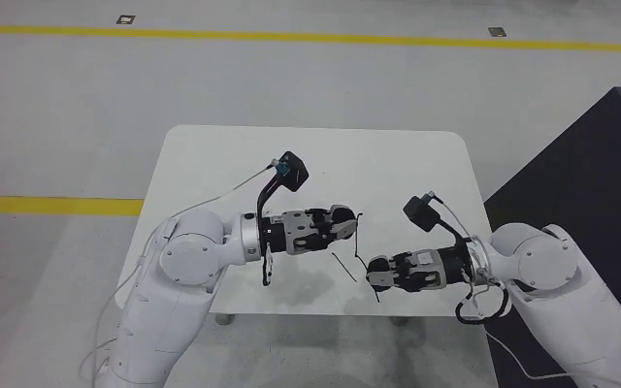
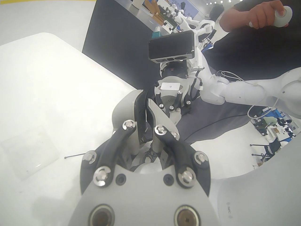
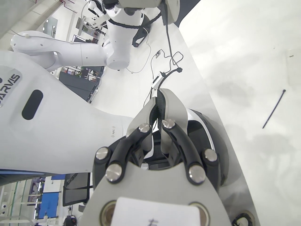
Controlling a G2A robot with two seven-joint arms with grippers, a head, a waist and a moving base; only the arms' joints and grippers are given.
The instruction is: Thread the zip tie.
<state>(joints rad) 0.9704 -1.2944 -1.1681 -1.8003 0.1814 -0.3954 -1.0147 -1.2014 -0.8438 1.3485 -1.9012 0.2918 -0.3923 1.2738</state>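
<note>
- Top view: Both arms are over the 6 o'clock edge of the table (image 1: 408, 165).
  - The left gripper (image 1: 347, 226) points toward 3 o'clock.
  - The right gripper (image 1: 373, 274) sits near it at 4 o'clock, pointing back toward 9.
  - A black strap (image 1: 359, 238) crosses the left gripper's tips, running 12 to 6.
  - A loose tie (image 1: 344, 266) lies flat on the table at 6 o'clock of the left gripper, and neither gripper touches it.
- Left wrist view: The left gripper's fingers are drawn together with almost no gap.
  - The strap cannot be made out against the dark ground behind.
  - The right gripper faces the left one head-on, close by.
  - The loose tie lies on the table, well apart from both.
- Right wrist view: The right gripper is clamped on a zip tie (image 3: 174, 73) just behind its head, which juts past the fingertips.
  - The black strap comes out from between the left gripper's fingers, apparently pinched there, and runs toward that head.
  - The strap's end is lost among the floor cables behind, so I cannot tell whether it touches the head.
- Judgement, step in hand: The strap's tip is being lined up with the head's slot, and nothing appears threaded yet.
- Judgement, next move: It calls for a slow, fine closing of the two grippers, with the tip square to the slot and the head steady. The thin strap will likely flex and could glance off.
</note>
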